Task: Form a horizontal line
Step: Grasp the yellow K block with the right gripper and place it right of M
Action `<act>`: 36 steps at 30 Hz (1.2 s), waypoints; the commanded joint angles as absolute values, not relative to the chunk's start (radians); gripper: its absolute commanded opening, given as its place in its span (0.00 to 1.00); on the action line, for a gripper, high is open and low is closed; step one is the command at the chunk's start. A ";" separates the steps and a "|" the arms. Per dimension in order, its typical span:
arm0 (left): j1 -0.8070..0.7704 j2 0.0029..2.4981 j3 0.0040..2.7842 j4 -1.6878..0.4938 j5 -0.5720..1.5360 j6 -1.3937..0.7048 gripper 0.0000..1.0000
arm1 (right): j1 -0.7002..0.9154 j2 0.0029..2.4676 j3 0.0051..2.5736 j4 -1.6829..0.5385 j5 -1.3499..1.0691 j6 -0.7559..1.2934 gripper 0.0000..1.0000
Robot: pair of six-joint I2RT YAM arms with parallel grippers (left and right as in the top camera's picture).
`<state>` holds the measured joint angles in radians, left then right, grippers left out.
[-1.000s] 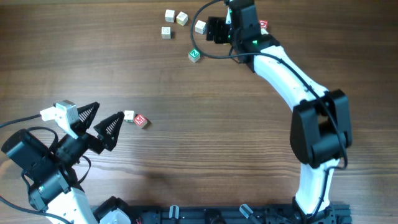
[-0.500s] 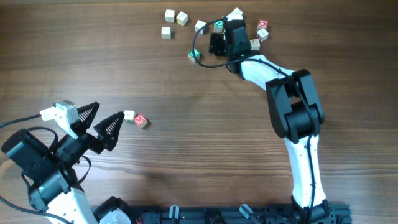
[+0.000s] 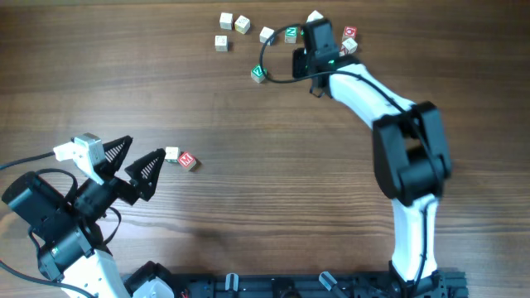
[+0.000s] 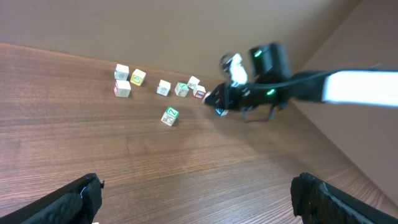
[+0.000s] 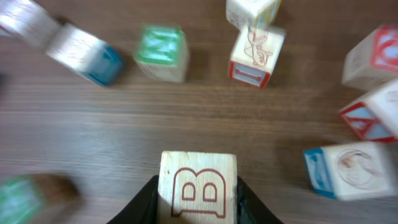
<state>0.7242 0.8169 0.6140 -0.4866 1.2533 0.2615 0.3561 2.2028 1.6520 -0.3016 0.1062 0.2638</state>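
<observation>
At the lower left of the dark wooden table (image 3: 273,190), locate the left gripper (image 3: 146,147), with its fingers spread wide and nothing between them. Just off the tip of the nearer finger, find the small pale wooden cube with a green mark (image 3: 171,154); contact with that fingertip cannot be determined. Immediately to the right, touching the pale cube and set slightly nearer the front edge, find the small wooden cube with a red M (image 3: 188,161). Well apart from this pair, near the far edge, identify the small yellow-faced wooden cube (image 3: 242,24), lying just beside one pale wooden cube (image 3: 225,18) and near another (image 3: 221,42). Further right along the far edge, note a green-faced wooden cube (image 3: 259,74), close to the right arm's wrist. In the right wrist view, check the right gripper (image 5: 198,196), with its fingers pressed against both sides of a pale wooden cube with a red B (image 5: 198,177). Whether this cube is lifted or resting on the table cannot be determined. Beyond the gripped cube, observe a loose cluster of further letter cubes (image 5: 252,59), blurred and apart from it.
</observation>
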 commanded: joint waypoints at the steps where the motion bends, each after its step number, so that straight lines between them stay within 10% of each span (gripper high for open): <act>1: 0.720 0.812 0.610 -0.484 1.254 0.281 1.00 | 0.369 2.031 1.659 -0.431 -0.110 0.274 0.20; 8: 0.720 0.812 0.610 -0.484 1.254 0.281 1.00 | 0.445 2.005 1.582 -0.665 -0.426 0.463 0.13; 36: 0.720 0.812 0.609 -0.484 1.254 0.281 1.00 | 0.920 2.012 1.267 -0.166 -0.003 0.612 0.40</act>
